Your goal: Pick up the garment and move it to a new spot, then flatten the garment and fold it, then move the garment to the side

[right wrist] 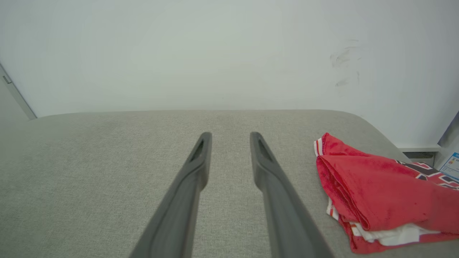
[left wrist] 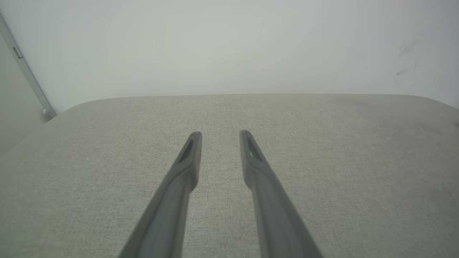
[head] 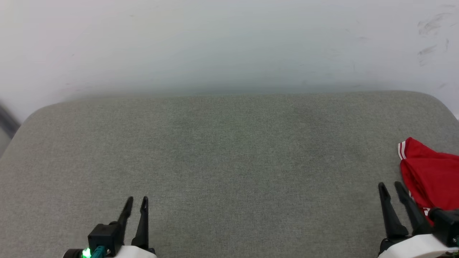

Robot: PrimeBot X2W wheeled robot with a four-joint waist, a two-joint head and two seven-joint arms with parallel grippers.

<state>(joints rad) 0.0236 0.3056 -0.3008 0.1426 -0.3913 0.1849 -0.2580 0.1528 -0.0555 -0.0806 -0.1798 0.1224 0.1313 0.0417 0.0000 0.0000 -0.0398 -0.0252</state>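
Head view: my left tool (head: 137, 198) at 7 o'clock and my right tool (head: 389, 184) at 4 o'clock, both narrowly parted and empty. The garment (head: 430, 172) lies bunched on the table (head: 229, 150) at 3 o'clock, just beside my right tool.
Left wrist view: the fingers (left wrist: 190, 154) stand apart.
Right wrist view: the garment (right wrist: 376, 193) is at 4 o'clock.

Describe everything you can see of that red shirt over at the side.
The red shirt is a soft, jersey-like garment, folded into a compact layered bundle. Red-and-white striped trim shows at its far corner, a white layer peeks out along the near edge, and part of some black, white-outlined lettering shows on top. It lies on the grey padded surface, near that surface's right edge. The right tool is open beside it, apart from it; nothing grips it.
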